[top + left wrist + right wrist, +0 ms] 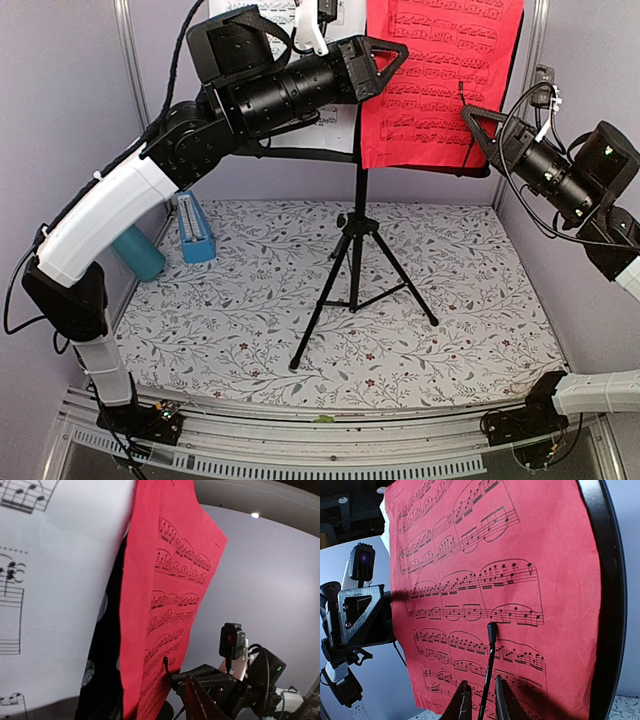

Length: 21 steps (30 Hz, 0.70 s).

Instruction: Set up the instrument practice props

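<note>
Both sheets are sitting on the stand (352,240) upper centre, right gripper (479,700) nearly clenched, empty, nudging the red sheet (440,80); metronome's (195,230) waiting.

Overhead view evenly bright, diffuse light, sharp focus; soft shadows under stand legs (352,290) on floral table cover (450,330). Left wrist view: white sheet (55,590) very close, blurred, slightly washed out; small lamp glare spot (255,515) top right; fisheye curve at edges. Right wrist view: red sheet (485,580) well lit, crisp; dark shadow at bottom near fingers (462,702); desk rim (607,600) bowed by lens.
</note>
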Each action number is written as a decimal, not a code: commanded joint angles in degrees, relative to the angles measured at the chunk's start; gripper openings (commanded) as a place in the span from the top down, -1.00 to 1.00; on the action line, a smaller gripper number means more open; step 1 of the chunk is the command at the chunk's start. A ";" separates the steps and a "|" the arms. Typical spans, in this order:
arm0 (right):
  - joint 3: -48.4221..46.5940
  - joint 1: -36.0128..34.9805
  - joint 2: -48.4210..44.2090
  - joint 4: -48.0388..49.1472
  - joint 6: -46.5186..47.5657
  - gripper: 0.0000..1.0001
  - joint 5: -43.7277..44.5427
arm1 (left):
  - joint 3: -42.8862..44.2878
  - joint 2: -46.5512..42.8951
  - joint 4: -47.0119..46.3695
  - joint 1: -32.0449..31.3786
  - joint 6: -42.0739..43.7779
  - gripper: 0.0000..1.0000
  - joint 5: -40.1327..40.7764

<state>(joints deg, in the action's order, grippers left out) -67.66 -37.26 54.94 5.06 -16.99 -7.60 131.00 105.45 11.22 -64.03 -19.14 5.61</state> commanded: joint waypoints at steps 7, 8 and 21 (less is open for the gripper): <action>-1.25 -0.23 -1.43 -0.24 -0.55 0.55 0.06 | -4.73 -5.63 -4.25 0.68 2.46 0.16 -3.65; -1.25 -0.19 -1.56 -0.34 -0.58 0.55 0.12 | -5.53 -6.21 -4.76 0.66 2.66 0.15 -3.62; -0.30 -0.19 -2.98 -0.62 0.29 0.41 0.69 | -12.86 -12.39 -5.51 0.73 4.10 0.25 -0.82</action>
<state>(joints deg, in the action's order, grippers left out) -67.66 -37.26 52.77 4.29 -17.08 -7.55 120.33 95.07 6.87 -63.99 -16.10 3.70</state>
